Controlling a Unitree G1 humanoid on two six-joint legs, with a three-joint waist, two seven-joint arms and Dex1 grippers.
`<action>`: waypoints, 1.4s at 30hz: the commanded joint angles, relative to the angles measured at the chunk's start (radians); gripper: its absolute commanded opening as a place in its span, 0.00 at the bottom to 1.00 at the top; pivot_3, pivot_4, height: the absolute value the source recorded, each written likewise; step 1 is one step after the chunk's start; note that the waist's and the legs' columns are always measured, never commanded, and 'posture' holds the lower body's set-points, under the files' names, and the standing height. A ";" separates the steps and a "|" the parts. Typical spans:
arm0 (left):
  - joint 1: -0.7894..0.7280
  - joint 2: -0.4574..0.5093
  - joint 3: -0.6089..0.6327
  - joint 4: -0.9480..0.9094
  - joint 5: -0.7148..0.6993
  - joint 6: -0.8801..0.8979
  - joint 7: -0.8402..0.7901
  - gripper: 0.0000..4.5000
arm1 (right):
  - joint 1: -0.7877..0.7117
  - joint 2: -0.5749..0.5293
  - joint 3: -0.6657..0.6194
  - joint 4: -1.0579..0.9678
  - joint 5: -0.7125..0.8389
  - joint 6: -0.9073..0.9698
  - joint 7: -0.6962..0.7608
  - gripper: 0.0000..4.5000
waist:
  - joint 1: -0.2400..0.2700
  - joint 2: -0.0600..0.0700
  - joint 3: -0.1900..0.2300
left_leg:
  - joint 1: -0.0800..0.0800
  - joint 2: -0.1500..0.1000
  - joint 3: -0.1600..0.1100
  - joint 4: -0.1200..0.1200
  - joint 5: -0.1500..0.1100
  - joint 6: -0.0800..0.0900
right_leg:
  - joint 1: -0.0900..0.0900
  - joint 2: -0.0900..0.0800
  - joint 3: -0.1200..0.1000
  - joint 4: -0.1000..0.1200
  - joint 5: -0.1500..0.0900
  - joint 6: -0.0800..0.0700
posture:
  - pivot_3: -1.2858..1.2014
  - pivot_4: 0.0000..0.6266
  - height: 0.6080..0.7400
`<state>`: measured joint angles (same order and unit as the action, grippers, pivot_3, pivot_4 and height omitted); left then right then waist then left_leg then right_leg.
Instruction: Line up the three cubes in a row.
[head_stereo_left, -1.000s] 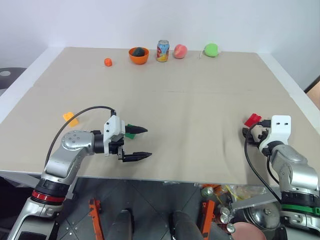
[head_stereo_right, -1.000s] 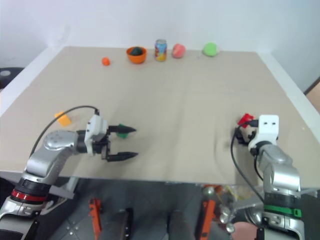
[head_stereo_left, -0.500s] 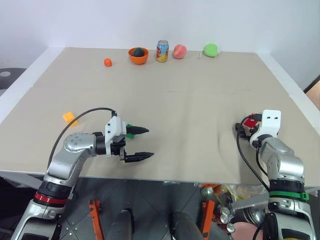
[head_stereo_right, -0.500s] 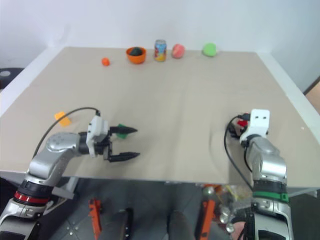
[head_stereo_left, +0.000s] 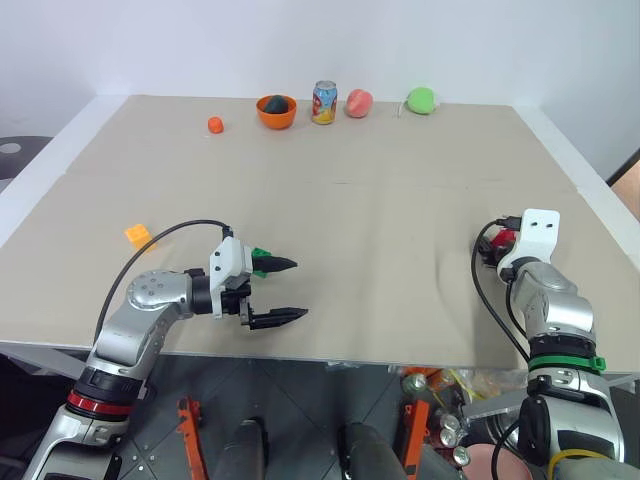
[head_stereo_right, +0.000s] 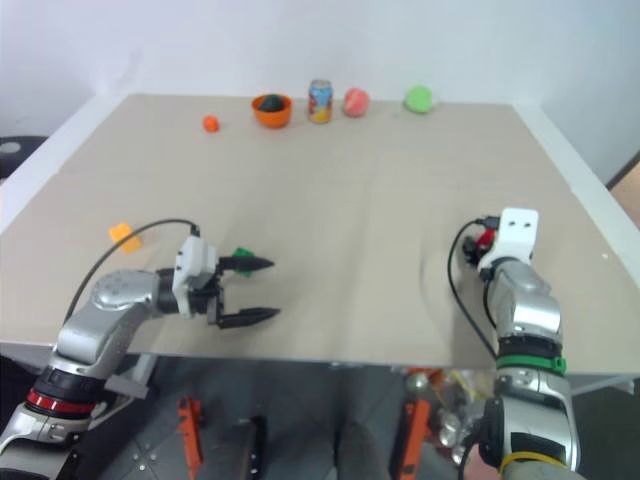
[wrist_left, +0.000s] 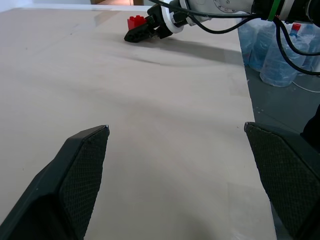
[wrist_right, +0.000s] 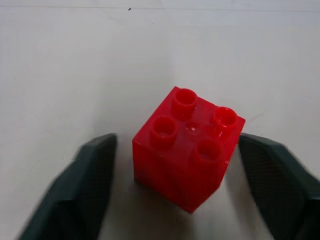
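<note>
The big table has a beige top, and the two arms reach over its near edge. The left gripper hangs level above the table near the front, pointing toward the other arm; its two black fingers are spread wide with nothing between them. The right gripper is at the right side, and its fingers stand on both sides of the red cube. One finger is very near a corner of the cube, the other has a clear gap, so I cannot tell if it really grips it. The red cube sits on the table with studs up. The green cube lies just behind the left gripper's farther finger, partly hidden. The yellow-orange cube lies alone near the left edge, well apart from both. At the far edge stand an orange bowl, a can, a pink fruit, a green fruit and a small orange ball.
</note>
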<state>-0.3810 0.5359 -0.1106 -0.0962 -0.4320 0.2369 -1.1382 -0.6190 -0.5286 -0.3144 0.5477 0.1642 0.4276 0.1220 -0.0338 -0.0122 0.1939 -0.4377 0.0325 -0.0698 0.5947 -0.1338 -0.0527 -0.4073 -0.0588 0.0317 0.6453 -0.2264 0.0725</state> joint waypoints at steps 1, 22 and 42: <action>0.003 0.010 0.037 -0.043 -0.015 -0.014 0.011 1.00 | -0.028 -0.013 -0.020 0.012 0.006 -0.023 -0.003 0.49 | 0.000 0.000 0.000 | 0.000 0.000 0.000 0.000 0.000 0.000 | 0.000 0.000 0.000 0.000 0.000 0.000 | 0.52 0.24 1.00; -0.006 0.048 0.129 0.013 -0.089 -0.073 -0.078 1.00 | -0.001 -0.077 0.156 -0.229 0.162 -0.068 0.695 0.27 | -0.013 0.000 0.000 | 0.000 0.000 0.000 0.000 0.000 0.000 | 0.000 0.001 0.000 0.001 0.000 0.000 | 0.52 0.24 1.00; 0.026 0.136 0.170 -0.023 -0.148 -0.066 -0.177 1.00 | -0.020 -0.257 0.414 -0.230 0.091 -0.236 1.282 0.27 | -0.012 0.000 0.000 | 0.000 0.001 0.001 0.001 0.000 0.000 | -0.001 0.000 0.000 0.001 0.000 0.000 | 0.52 0.24 1.00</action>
<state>-0.3516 0.6523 0.0305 -0.1046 -0.5704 0.1918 -1.3022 -0.6107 -0.7853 0.0907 0.3082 0.2655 0.2279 1.3778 -0.0459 -0.0121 0.1940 -0.4373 0.0333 -0.0689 0.5956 -0.1338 -0.0529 -0.4083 -0.0585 0.0320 0.6460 -0.2264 0.0720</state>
